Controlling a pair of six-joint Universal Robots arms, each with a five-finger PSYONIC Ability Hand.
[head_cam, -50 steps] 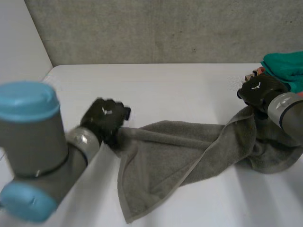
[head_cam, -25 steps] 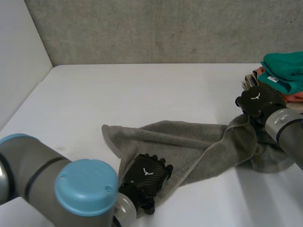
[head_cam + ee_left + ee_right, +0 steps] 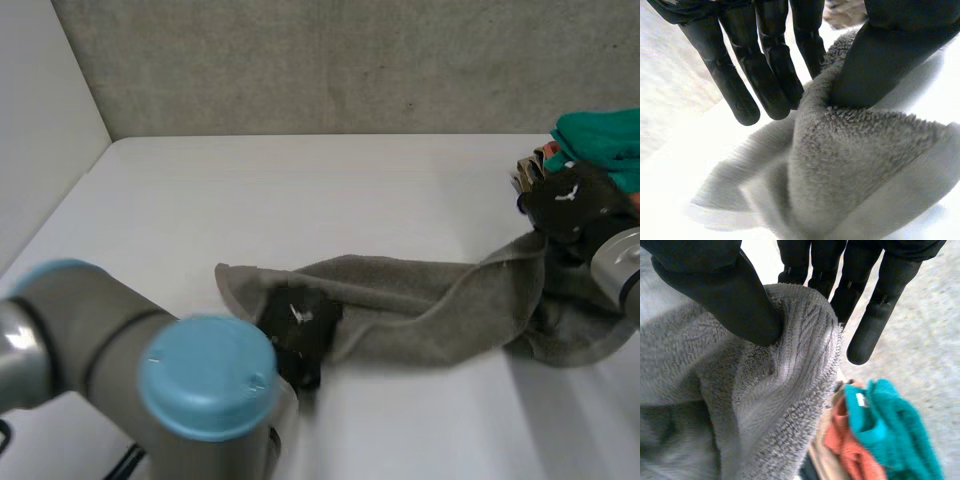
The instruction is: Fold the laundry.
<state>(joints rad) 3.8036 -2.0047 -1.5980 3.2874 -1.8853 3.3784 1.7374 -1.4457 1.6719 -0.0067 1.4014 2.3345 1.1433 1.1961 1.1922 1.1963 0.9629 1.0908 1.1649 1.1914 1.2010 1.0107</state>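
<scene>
Now | left hand (image 3: pixel 298 322) pinching towel (image 3: pixel 420 300) | right hand (image 3: pixel 568 200) pinching towel

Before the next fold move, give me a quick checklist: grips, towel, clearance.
1. Pinch of left hand on grey towel, near its left end: ok.
2. Pinch of right hand on the towel's right end: ok.
3. Towel spread flat: not ok, it is bunched and draped between the hands.
4. Right hand clear of the folded pile: cannot tell, it sits close beside it.
</scene>
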